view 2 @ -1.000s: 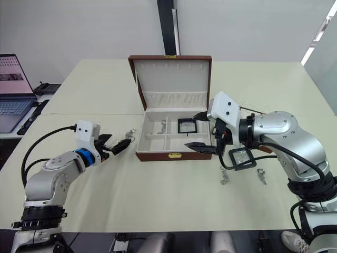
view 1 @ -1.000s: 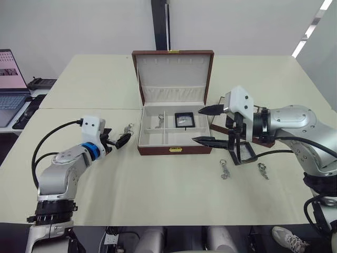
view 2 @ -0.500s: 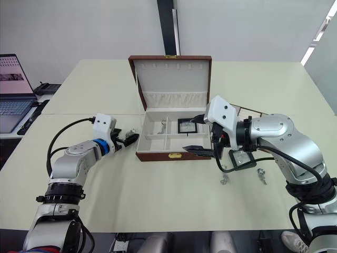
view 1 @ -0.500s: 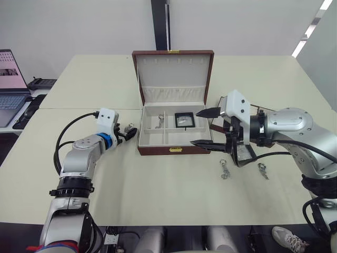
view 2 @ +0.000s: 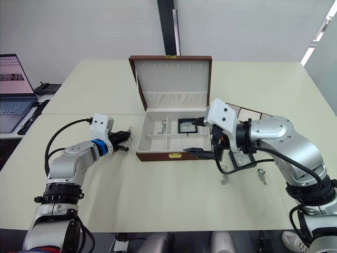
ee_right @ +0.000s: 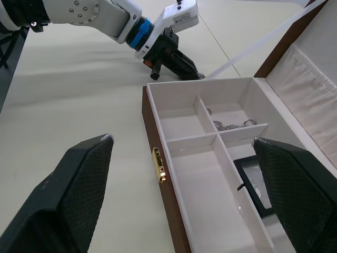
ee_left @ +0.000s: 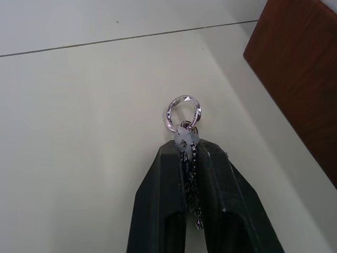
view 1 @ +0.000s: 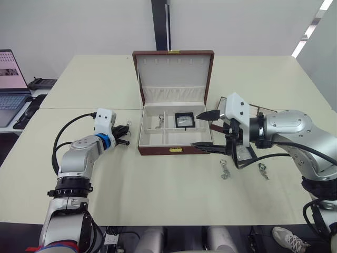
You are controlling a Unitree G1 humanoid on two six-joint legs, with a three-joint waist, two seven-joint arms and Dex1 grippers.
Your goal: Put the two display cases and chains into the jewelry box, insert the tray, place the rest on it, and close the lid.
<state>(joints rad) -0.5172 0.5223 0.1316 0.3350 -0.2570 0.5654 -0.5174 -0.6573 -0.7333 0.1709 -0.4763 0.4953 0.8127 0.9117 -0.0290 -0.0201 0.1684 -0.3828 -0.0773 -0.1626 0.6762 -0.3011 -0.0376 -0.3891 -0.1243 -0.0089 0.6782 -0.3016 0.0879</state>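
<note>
The left pincer was clamped on a silvery chain with a small ring, low over the cream tabletop, just beside the left wall of the reddish-brown wood-look jewelry box. The right pincer was spread wide over the box's front right corner. The cream-lined lid stood upright. One black-framed square display case lay in the rear right compartment, another chain in the rear left. Two silvery ring trinkets lay on the tabletop right of the box. A laptop sat far left.
</note>
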